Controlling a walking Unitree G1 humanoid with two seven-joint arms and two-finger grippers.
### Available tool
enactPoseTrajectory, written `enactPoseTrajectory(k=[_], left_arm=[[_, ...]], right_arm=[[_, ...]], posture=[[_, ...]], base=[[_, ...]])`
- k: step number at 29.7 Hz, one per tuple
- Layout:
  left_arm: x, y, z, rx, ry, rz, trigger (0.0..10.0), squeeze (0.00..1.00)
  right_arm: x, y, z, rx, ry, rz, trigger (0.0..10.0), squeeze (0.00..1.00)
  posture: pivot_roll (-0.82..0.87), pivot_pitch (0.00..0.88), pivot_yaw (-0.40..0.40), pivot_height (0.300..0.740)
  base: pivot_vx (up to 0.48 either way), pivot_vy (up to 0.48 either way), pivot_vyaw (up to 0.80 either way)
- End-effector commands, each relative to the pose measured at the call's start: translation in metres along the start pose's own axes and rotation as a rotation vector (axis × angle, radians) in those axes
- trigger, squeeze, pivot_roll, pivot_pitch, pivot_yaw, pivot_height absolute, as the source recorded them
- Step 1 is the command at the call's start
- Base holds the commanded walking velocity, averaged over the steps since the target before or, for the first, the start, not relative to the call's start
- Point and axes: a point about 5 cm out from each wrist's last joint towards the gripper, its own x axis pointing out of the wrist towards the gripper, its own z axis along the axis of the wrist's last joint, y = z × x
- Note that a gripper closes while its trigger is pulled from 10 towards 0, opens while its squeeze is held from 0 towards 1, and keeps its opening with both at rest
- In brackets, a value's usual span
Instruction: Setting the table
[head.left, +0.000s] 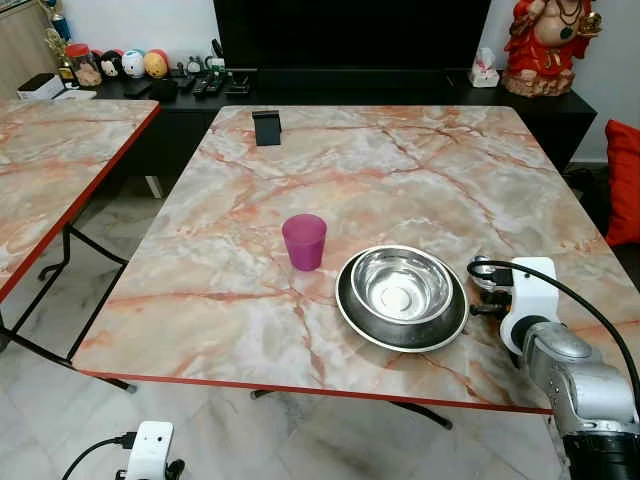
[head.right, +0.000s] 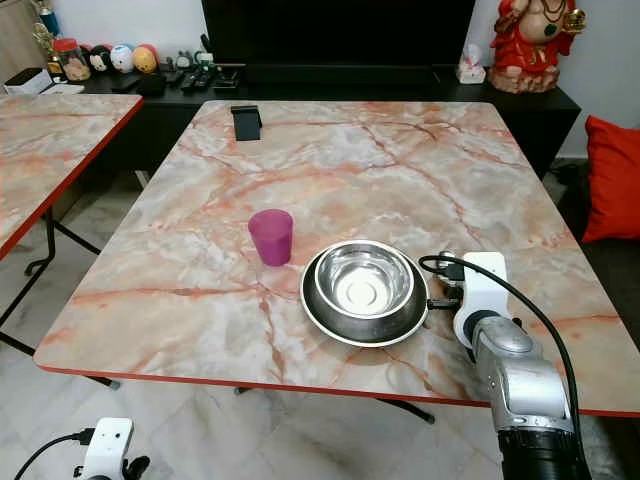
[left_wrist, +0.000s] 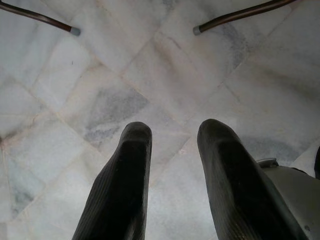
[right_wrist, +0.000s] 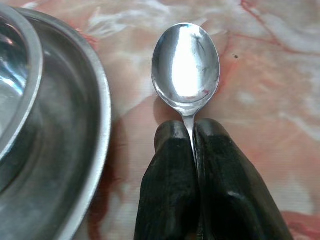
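Spoon (right_wrist: 185, 67) and bowl (head.left: 403, 284) — polished metal; table (head.left: 400, 170) — glossy marble-look.

A shiny spoon (right_wrist: 186, 70) — bowl up, beside a steel bowl (head.left: 402, 284) nested in its plate (head.left: 352, 312); pink cup (head.left: 304, 241) upright at ten o'clock.

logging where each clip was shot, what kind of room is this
Most likely a home living or dining room. A marble-patterned folding table holds a steel bowl on a plate and a pink cup; behind it a low black cabinet carries a red figurine and remotes.
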Motion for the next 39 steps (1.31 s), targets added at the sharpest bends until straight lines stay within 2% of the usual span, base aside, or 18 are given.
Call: enactPoseTrajectory(k=[1, 39], left_arm=[[0.0, 0.0, 0.0, 0.022, -0.001, -0.001, 10.0, 0.0], [0.002, -0.003, 0.01, 0.05, -0.037, -0.016, 10.0, 0.0]], right_arm=[[0.001, 0.003, -0.003, 0.008, 0.006, 0.004, 10.0, 0.0], [0.008, 0.017, -0.015, 0.023, 0.032, 0.012, 10.0, 0.0]], posture=[[0.02, 0.022, 0.032, 0.74], [0.03, 0.026, 0.032, 0.74]], base=[[0.0, 0.0, 0.0], [0.0, 0.0, 0.0]])
